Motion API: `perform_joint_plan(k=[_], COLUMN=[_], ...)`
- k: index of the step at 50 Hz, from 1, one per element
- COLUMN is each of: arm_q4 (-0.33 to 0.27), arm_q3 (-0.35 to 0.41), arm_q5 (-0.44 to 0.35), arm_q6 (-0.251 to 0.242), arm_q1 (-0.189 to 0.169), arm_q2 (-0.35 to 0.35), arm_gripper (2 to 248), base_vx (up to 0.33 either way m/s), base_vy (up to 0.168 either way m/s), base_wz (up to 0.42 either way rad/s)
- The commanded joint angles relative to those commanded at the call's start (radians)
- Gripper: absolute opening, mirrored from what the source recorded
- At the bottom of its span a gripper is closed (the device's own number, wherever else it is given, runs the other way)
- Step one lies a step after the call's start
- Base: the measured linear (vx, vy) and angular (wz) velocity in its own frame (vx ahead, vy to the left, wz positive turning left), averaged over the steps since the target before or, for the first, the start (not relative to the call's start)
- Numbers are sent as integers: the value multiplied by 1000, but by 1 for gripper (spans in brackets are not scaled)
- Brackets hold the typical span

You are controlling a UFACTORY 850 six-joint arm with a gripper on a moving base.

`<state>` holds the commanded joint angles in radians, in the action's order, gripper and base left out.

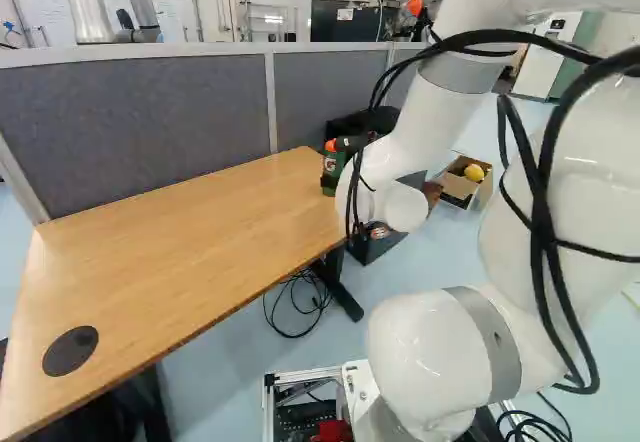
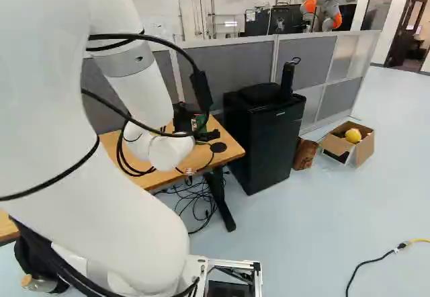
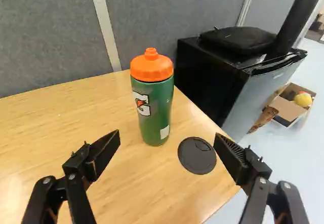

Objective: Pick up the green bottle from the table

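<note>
Your gripper [image 3: 167, 137] was spread wide, holding nothing. Ahead of it, the green bottle [image 3: 156, 112] stood upright near the far corner of the worktop [image 3: 66, 117], at the end by the black fridge [image 3: 210, 84]. You probably had light, squeezable plastic, heavier if full and slightly slippery, best taken mid-body, below the orange lid [image 3: 151, 68].

Bottle [image 3: 154, 107] on table [image 3: 50, 127], disc [image 3: 197, 155] near its base, partition [image 3: 50, 36] behind, fridge [image 2: 269, 149] (cylinder [image 2: 287, 80] on top) beside table
</note>
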<state>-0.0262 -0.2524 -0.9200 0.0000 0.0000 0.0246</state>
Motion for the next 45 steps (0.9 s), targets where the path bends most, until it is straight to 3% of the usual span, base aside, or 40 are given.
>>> perform_joint_plan(k=[45], arm_q4=[-86], arm_q3=[-67], arm_q5=[-219], arm_q6=[0], arm_q1=[-3], arm_q2=[-185], arm_gripper=[247], base_vx=[0], base_vy=[0], base_wz=[0])
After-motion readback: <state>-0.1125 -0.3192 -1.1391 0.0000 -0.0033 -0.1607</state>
